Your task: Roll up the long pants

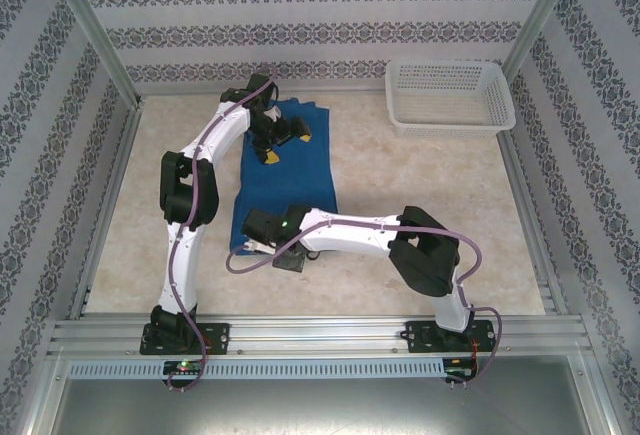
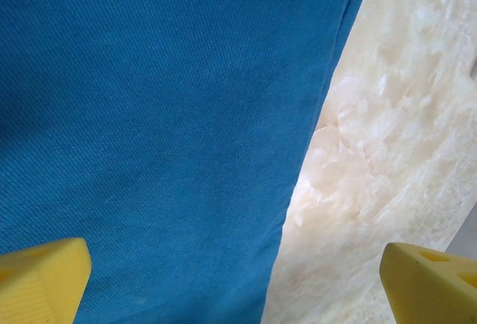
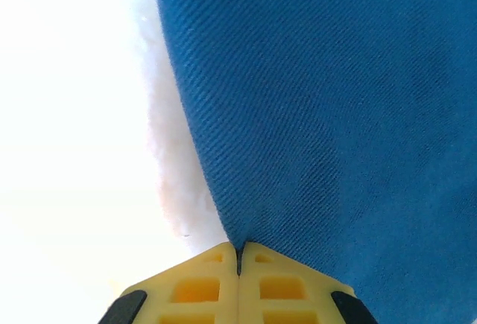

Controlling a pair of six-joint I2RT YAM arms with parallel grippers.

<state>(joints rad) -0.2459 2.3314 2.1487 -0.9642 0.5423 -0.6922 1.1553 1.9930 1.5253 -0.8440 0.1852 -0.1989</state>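
Walls (image 1: 320,15): patterned paper on three sides.

Table (image 1: 420,205): pale marbled top, with a metal rail (image 1: 320,330) along the near edge.

Pants (image 1: 290,180): blue, folded into one long flat strip. They lie left of table centre, running from near the back wall toward the near edge. Flat on the table, no roll formed yet. The far end is a little rumpled.

Left arm (image 1: 185,245): rises from its base at near left and reaches forward over the far end of the pants.

Right arm (image 1: 350,233): base at near right, elbow bent, forearm stretched leftward to the near end of the pants.

Basket (image 1: 450,120): white, in the far right corner, well apart from the pants.

Left gripper (image 2: 235,287): jaws spread wide, grasping nothing. In its wrist view, one yellow finger (image 2: 41,279) sits over the blue fabric and the other over bare table. An edge of the pants runs between them. Neither finger touches the surface.

Right gripper (image 3: 238,264): clenched. Its wrist view shows the yellow fingers (image 3: 201,287) pressed together. The pants' edge runs straight into the seam between the tips, so the fabric is nipped there. The left of that view is washed out white.
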